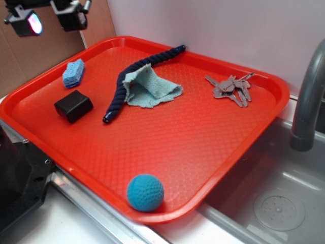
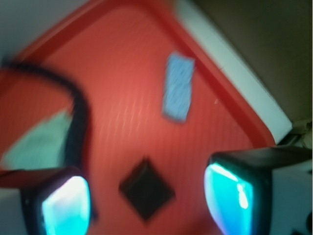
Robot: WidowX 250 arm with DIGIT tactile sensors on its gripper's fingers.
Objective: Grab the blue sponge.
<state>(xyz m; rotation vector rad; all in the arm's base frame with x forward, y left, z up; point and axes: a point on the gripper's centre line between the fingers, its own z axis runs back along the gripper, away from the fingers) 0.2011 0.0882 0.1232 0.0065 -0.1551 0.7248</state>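
Light-blue foam: blue sponge lies flat on red tray, far-left corner area, just beyond black box. Gripper hangs above tray's far-left edge, well above sponge, touching nothing. Jaws spread wide, empty. Wrist view blurred: sponge sits ahead of and between fingers, box nearer. Dark rope and pale cloth right of sponge.

No readable text — no labels, numbers.
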